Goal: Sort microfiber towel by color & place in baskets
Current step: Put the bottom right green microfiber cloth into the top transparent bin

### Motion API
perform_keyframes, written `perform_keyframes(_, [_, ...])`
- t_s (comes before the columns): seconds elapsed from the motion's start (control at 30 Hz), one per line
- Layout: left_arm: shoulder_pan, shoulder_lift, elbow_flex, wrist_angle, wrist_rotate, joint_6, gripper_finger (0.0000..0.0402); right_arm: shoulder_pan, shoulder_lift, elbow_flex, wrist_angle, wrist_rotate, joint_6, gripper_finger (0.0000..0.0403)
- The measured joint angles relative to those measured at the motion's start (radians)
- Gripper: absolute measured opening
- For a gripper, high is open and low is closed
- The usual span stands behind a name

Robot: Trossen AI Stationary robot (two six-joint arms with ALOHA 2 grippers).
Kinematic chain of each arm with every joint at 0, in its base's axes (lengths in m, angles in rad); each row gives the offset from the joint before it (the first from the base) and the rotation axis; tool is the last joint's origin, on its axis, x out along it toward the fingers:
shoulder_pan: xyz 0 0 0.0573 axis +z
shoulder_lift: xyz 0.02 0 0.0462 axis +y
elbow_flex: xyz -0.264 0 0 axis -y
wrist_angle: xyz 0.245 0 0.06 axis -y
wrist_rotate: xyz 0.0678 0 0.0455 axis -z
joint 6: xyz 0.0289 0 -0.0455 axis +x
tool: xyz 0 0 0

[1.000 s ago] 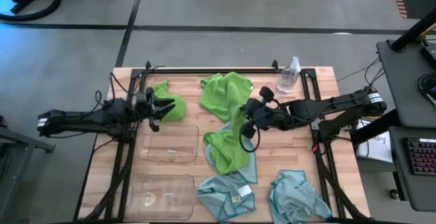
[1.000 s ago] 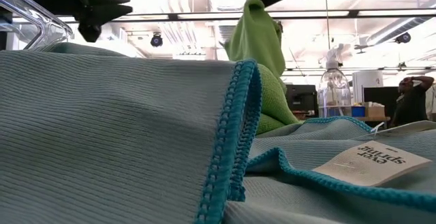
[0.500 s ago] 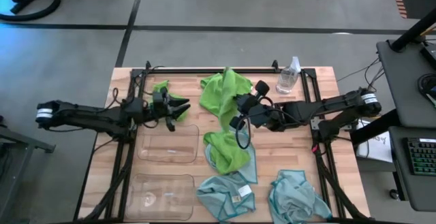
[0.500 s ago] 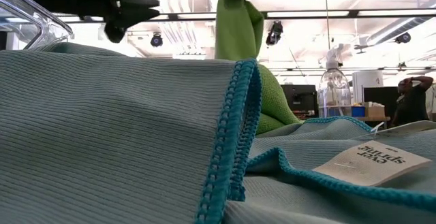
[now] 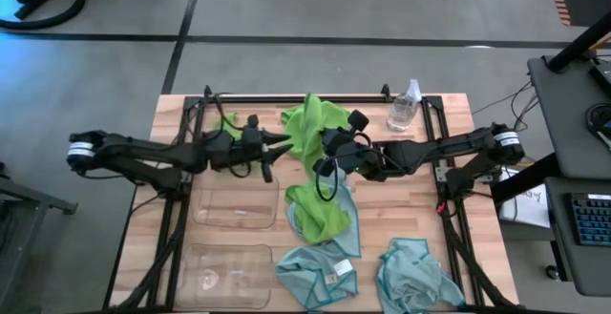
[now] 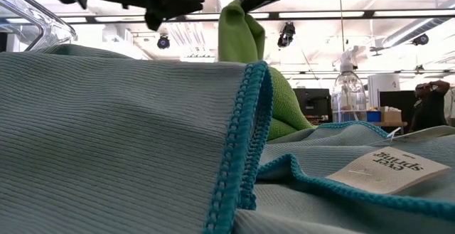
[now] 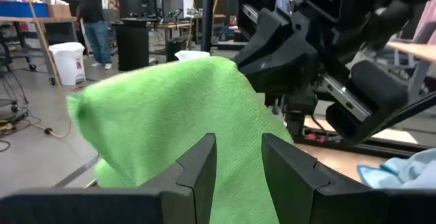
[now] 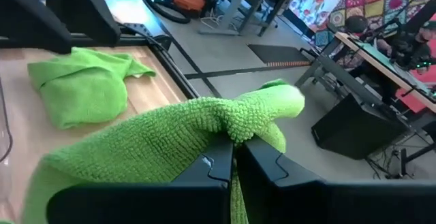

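Right hand (image 5: 325,157) is clamped on the lime green towel (image 5: 320,176), hanging mid-frame; left hand (image 5: 283,141), fingers parted, should grab a free edge before any pull

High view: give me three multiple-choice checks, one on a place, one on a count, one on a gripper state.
1. The clear spray bottle stands:
A. near the table's far right corner
B. inside a bin
C. on the floor

2. Clear plastic bins on the table:
A. one
B. two
C. four

3. The right gripper is:
A. open over a bin
B. shut on the lime green microfiber towel
C. out of view

Answers: 1 A, it stands beside the far rail; 2 B, both lie at the near left; 3 B, cloth hangs from its closed fingers.
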Motion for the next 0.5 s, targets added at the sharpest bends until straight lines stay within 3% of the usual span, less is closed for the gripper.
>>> perform_keyframes(0.5, [0.012, 0.153, 0.094, 0.004, 0.0, 0.021, 0.0103, -0.01, -0.004, 0.0, 0.042, 0.035, -0.007, 0.0009])
